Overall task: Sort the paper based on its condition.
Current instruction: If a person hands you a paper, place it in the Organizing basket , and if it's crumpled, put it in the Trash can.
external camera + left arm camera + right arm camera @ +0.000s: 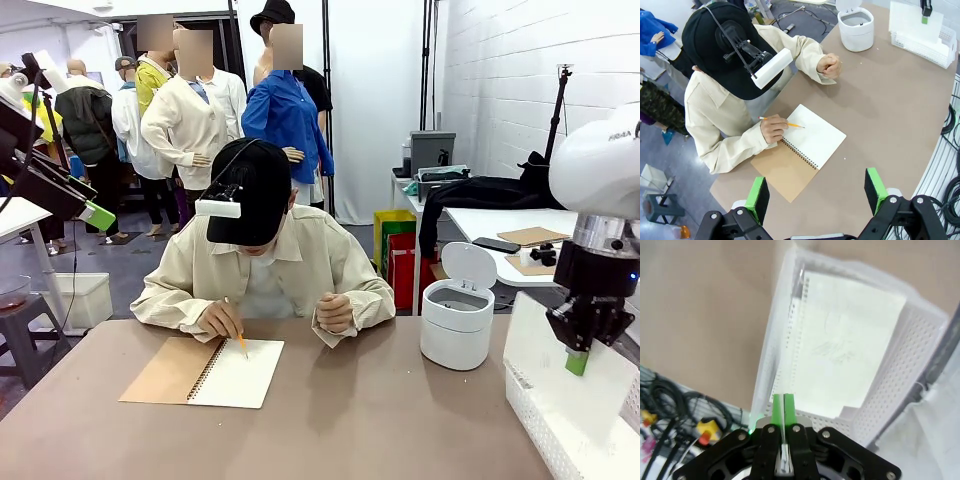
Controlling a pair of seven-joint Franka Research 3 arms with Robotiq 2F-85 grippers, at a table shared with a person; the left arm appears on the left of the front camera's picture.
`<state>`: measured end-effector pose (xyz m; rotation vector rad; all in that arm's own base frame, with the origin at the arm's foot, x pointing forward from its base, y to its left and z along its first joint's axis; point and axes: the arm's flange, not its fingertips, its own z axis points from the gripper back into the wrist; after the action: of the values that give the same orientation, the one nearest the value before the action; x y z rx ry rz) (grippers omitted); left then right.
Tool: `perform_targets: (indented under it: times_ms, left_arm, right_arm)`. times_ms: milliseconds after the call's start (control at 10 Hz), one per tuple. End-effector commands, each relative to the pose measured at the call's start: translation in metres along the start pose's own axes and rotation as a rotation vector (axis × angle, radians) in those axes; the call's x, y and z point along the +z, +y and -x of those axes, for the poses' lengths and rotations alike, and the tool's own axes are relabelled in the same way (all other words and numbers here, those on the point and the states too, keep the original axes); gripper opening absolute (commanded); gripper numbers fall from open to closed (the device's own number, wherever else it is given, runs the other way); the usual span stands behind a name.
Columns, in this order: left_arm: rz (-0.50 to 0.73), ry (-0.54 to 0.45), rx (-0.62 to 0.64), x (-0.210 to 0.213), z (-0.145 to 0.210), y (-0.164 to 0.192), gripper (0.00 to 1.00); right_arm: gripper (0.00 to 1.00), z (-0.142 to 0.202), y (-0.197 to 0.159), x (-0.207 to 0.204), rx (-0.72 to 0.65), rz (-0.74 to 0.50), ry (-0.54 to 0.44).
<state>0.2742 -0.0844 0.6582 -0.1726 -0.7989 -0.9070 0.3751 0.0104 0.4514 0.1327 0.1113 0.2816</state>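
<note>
1. The paper (540,365) hangs at four o'clock in the front view, over the basket (540,430), pinched by the right fingers (577,362) (closed tight).
2. Released askew, it could snag the rim and slide onto the bench (350,420).
3. The left fingers (758,197) gape wide, empty.

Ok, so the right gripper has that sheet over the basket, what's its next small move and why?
Probably open the right gripper and let go. It is shut on the edge of the written-on sheet, which hangs over the white latticed basket, so releasing there should drop the sheet in.
</note>
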Motion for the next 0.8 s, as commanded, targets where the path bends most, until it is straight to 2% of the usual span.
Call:
perform_targets:
  times_ms: [0, 300, 700]
  left_arm:
    - [-0.001, 0.000, 0.001, 0.000, 0.000, 0.001, 1.00]
    - [-0.001, 0.000, 0.001, 0.000, 0.000, 0.001, 1.00]
    - [-0.001, 0.000, 0.001, 0.000, 0.000, 0.001, 1.00]
  right_arm:
    - [0.00, 0.029, 0.000, -0.013, -0.023, 0.036, 0.006]
    - [0.00, 0.039, -0.001, -0.040, -0.048, -0.020, 0.026]
    - [0.00, 0.019, 0.001, -0.065, -0.018, -0.061, -0.024]
